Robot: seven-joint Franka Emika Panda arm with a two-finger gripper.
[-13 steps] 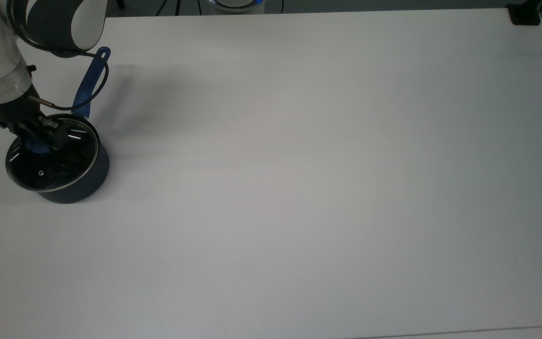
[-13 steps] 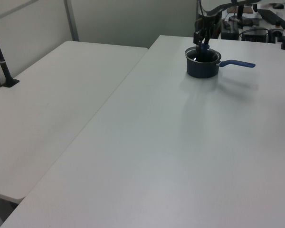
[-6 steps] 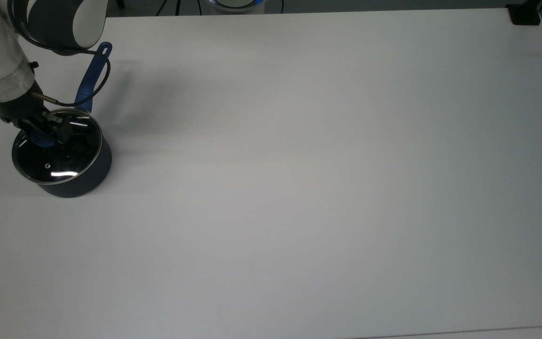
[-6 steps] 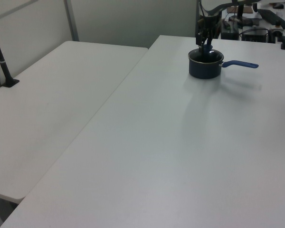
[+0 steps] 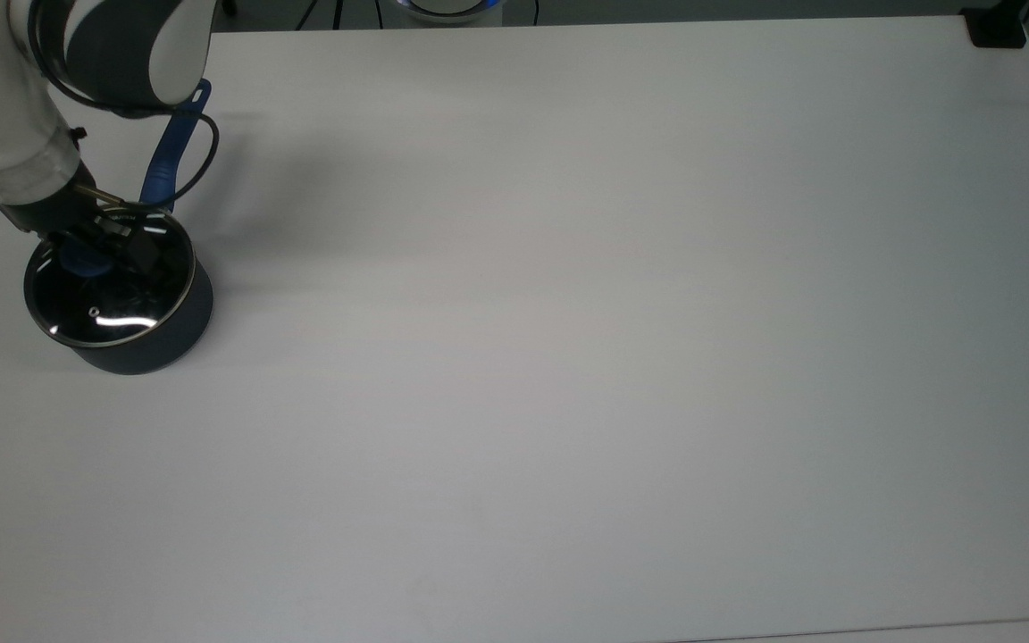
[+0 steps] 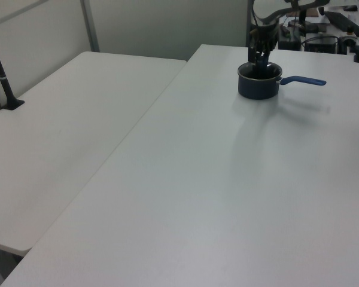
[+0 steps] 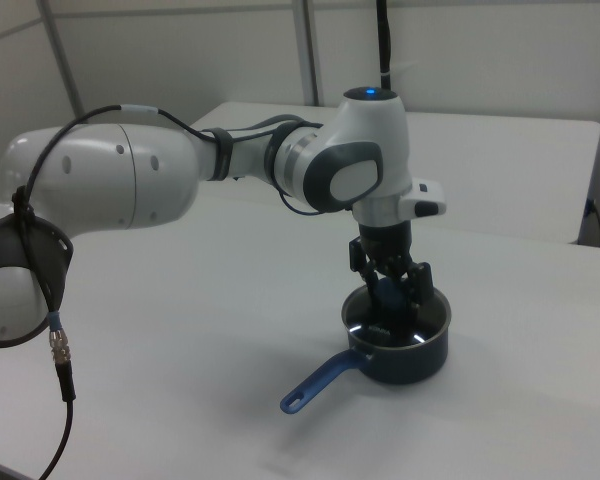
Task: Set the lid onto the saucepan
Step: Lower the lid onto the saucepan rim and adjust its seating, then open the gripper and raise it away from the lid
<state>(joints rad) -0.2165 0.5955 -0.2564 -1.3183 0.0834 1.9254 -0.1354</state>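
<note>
I see the saucepan (image 5: 144, 344) standing upright on the white table (image 5: 622, 339), close to the top view's left edge and in the upper half of that view. It is a small, round, dark pot. The lid (image 5: 112, 295) lies flat across its mouth, the thin metal rim lined up with the pot's rim all the way round as far as I can tell. Through the glass the inside looks black, and I cannot make out anything in it. A small steam hole sits in the glass toward the top view's lower side.

The pan's long blue handle (image 5: 171, 165) sticks out from the pot wall toward the top view's top edge, leaning slightly to the top view's right, with its eyelet end farthest from the pot. In the left view the handle (image 6: 302, 81) points to the left view's right; in the right view it (image 7: 320, 385) points down and to the right view's left, lying level just above the table.

My gripper (image 7: 392, 288) hangs straight down over the lid, its fingers (image 7: 417, 285) standing on either side of the blue knob (image 5: 81, 262). I cannot tell whether they are pinching the knob or slightly clear of it.
</note>
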